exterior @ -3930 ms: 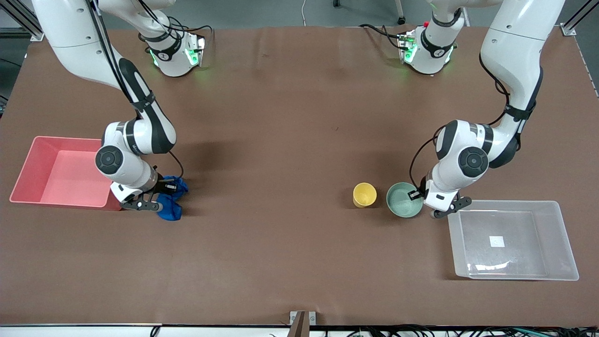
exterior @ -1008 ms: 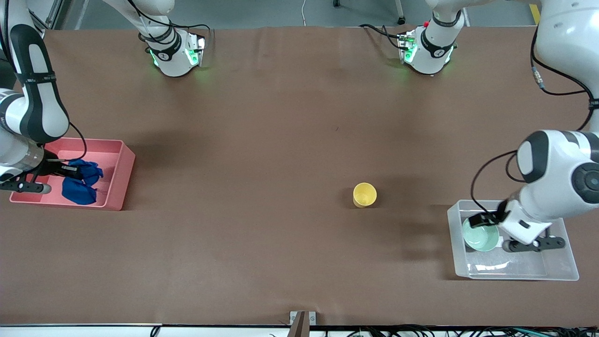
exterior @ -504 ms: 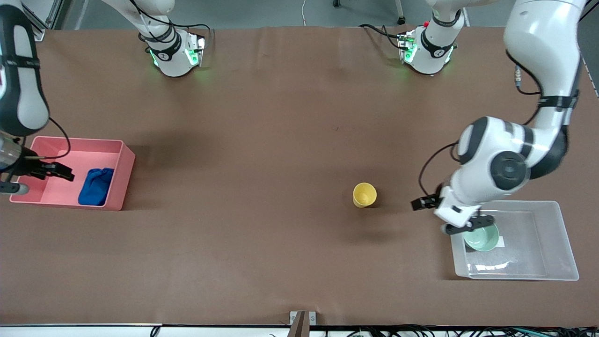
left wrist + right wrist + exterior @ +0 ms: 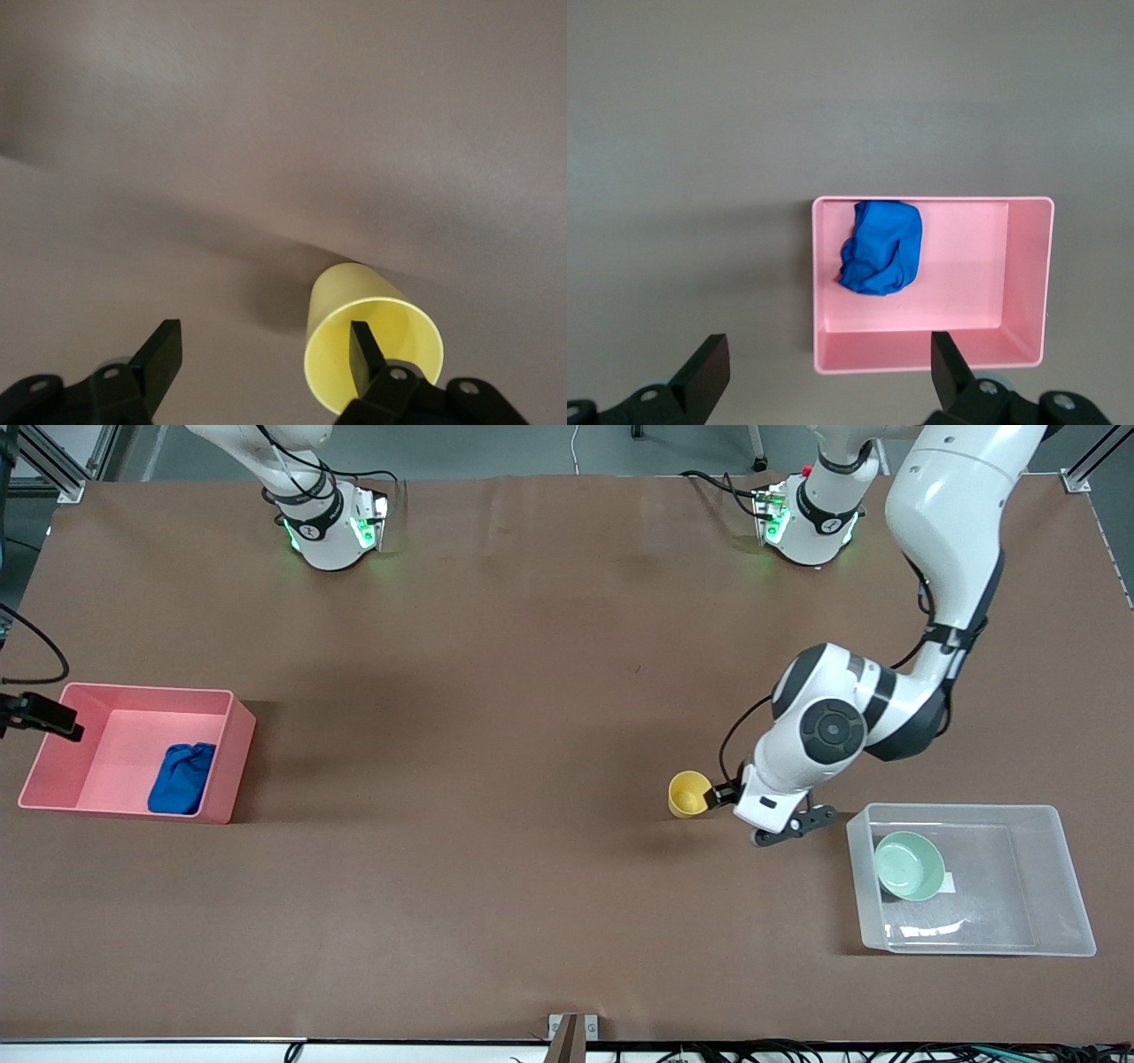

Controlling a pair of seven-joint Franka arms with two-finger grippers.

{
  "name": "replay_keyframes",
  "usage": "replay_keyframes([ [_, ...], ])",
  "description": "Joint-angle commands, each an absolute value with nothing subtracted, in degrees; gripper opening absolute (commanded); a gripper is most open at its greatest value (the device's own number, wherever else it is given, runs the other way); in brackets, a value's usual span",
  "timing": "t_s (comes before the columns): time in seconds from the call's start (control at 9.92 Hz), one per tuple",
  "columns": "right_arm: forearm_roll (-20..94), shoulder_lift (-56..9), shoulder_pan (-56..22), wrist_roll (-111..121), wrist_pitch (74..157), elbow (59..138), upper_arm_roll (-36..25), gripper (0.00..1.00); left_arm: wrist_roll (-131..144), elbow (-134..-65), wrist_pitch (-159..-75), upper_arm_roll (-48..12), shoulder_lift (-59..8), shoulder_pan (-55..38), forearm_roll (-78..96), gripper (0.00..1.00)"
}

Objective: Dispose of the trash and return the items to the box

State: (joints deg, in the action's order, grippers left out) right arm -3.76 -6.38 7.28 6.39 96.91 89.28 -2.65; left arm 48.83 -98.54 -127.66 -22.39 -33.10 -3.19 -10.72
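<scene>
The yellow cup (image 4: 690,794) stands upright on the table, beside the clear box (image 4: 966,809). My left gripper (image 4: 722,795) is open at the cup. In the left wrist view one finger (image 4: 361,347) is above the cup (image 4: 354,297) and the other is off to its side, well apart; the gripper's midpoint (image 4: 263,341) is over bare table. The mint-green bowl (image 4: 908,865) lies in the clear box. The blue wad (image 4: 182,778) lies in the pink bin (image 4: 241,735). My right gripper (image 4: 42,716) is open and empty, up over the bin's outer end. The right wrist view shows that gripper (image 4: 826,359), the wad (image 4: 881,248) and the bin (image 4: 1023,266).
The brown table (image 4: 496,691) stretches between the pink bin at the right arm's end and the clear box at the left arm's end. Both arm bases (image 4: 332,522) stand along the edge farthest from the front camera.
My left gripper left the bowl in the clear box and moved to the yellow cup, its fingers still above it. My right gripper let go of the wad and drew away from the bin.
</scene>
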Motion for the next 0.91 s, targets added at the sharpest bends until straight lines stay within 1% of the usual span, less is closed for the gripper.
replay_keyframes([
  [0.0, -4.7, -0.1, 4.2, 2.4, 93.1, 91.5, -2.5, 1.00, 52.2, -100.8, -130.9, -22.2, -35.5, -4.6, -12.0, 0.75],
  [0.1, -4.5, 2.6, 3.7, 2.4, 93.4, 93.8, -2.5, 1.00, 52.3, -100.8, -130.9, -22.2, -36.1, -4.7, -12.0, 0.67],
  [0.3, -4.1, 5.6, 2.5, 2.4, 92.8, 96.1, -2.5, 1.00, 52.3, -100.7, -131.0, -22.3, -36.8, -5.0, -12.0, 0.40],
  [0.4, -4.0, 5.7, 1.9, 2.4, 92.0, 95.9, -2.5, 1.00, 52.3, -100.6, -131.0, -22.3, -37.0, -5.0, -12.0, 0.25],
  [0.5, -4.0, 5.6, 1.9, 2.5, 91.8, 95.5, -2.5, 1.00, 52.3, -100.4, -131.0, -22.3, -37.2, -5.1, -12.1, 0.15],
  [0.6, -4.0, 5.5, 1.9, 2.5, 91.8, 94.8, -2.6, 1.00, 52.2, -100.2, -131.0, -22.3, -37.2, -5.2, -12.1, 0.08],
  [0.71, -4.0, 5.4, 1.8, 2.5, 91.8, 94.7, -2.6, 1.00, 52.1, -100.0, -131.0, -22.3, -37.1, -5.3, -12.1, 0.06],
  [0.81, -4.0, 5.4, 1.3, 2.3, 91.8, 94.7, -2.6, 1.00, 51.7, -99.8, -131.0, -22.2, -36.6, -5.2, -12.1, 0.01],
])
